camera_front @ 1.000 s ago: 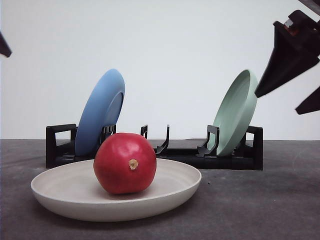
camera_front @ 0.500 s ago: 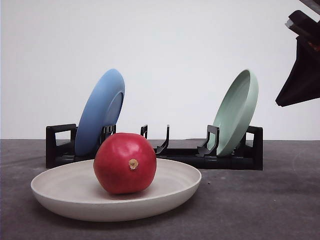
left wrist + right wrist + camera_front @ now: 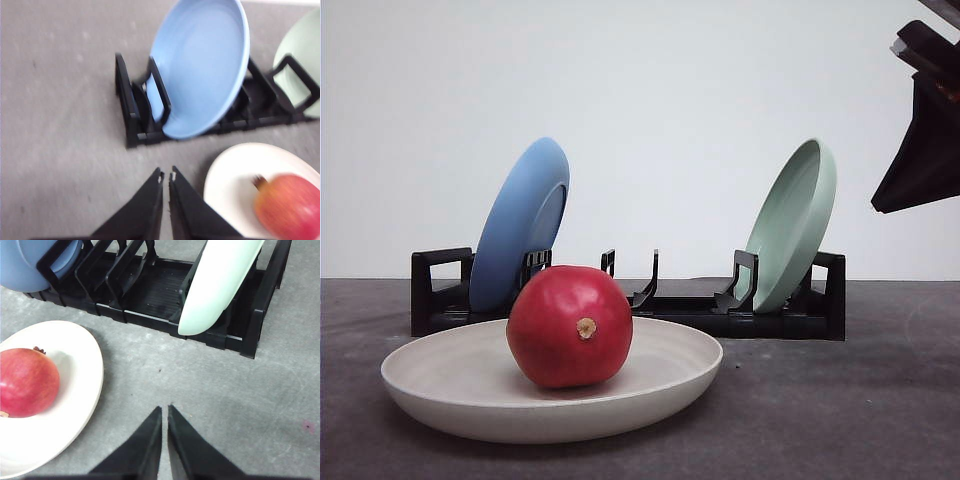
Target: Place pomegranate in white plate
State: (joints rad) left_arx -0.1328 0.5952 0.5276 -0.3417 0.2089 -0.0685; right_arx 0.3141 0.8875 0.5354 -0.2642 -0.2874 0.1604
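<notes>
You've got the pomegranate (image 3: 570, 326) sitting in the white plate (image 3: 440, 385), resting on the plate's floor a little right of center, stem scar facing the camera. The plate lies flat on the grey counter (image 3: 840, 400), near side, in front of the black dish rack (image 3: 790, 315).

The rack runs left to right across the far side of the counter. The blue plate (image 3: 520, 225) stands on edge in its left slots, tilted right at the top. The pale green plate (image 3: 792, 225) stands on edge in the right slots, also leaning right. The middle slots between them hold nothing.

Left gripper (image 3: 166, 176): tips together with only a thin slit between them, holding nothing, hanging over bare counter just left of the white plate and near the rack's left end.

Right gripper (image 3: 164, 411): tips pressed nearly together too, holding nothing, over bare counter to the right of the white plate, near side of the rack (in the front view it's a dark shape at the upper right edge, to the right of the green plate).

Neither gripper touches the pomegranate or either plate.
</notes>
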